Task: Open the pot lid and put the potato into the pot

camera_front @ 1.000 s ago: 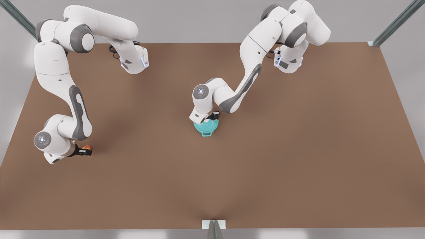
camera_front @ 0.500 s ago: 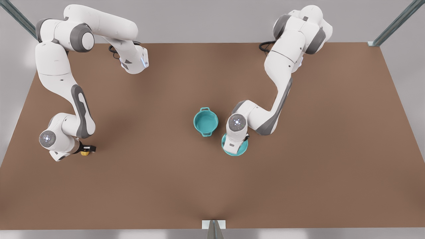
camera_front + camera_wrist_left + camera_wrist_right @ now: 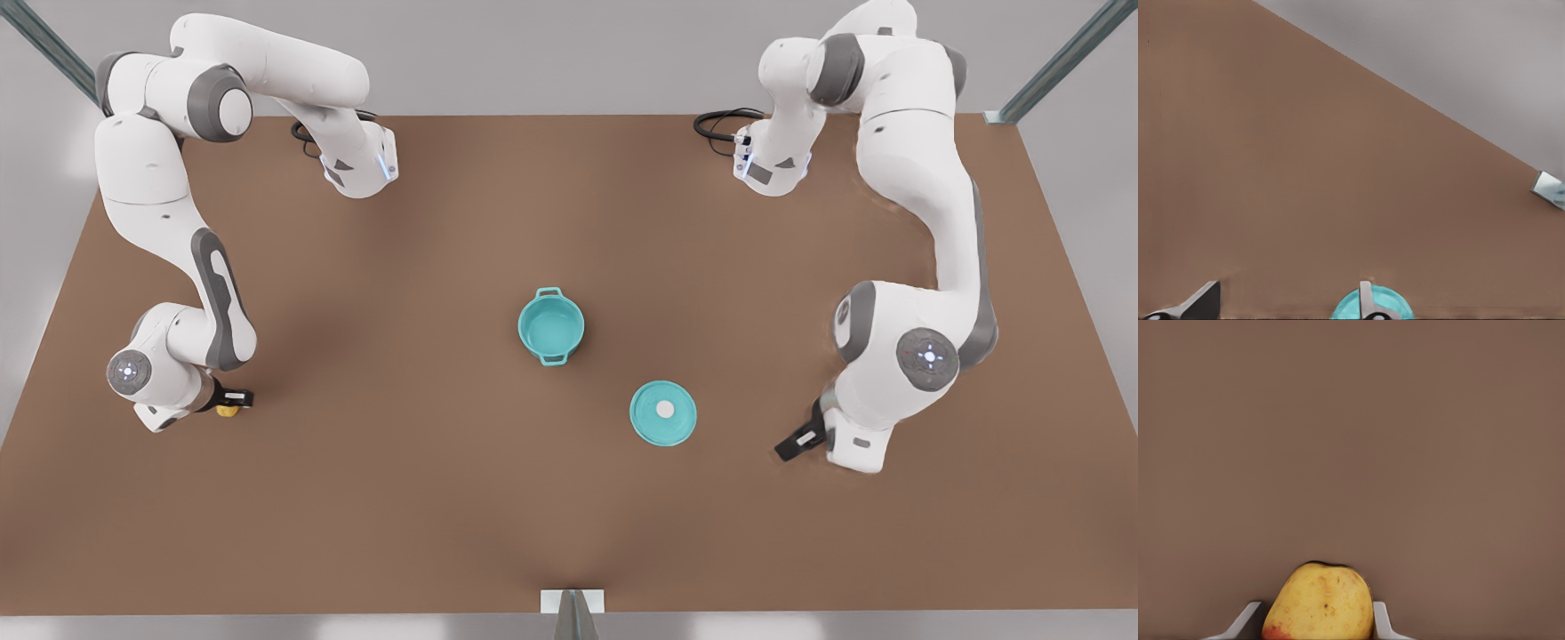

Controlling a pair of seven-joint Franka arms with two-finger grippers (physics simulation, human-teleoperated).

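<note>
Potato (image 3: 1319, 603) pinched in right tool (image 3: 229, 403), left tool (image 3: 798, 442) spread empty near lid (image 3: 663, 412) on bench (image 3: 444, 498), pot (image 3: 551, 324) open, drop-in left.

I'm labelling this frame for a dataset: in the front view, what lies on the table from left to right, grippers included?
Right gripper shut on the potato → pot → pot lid → left gripper, open.
</note>
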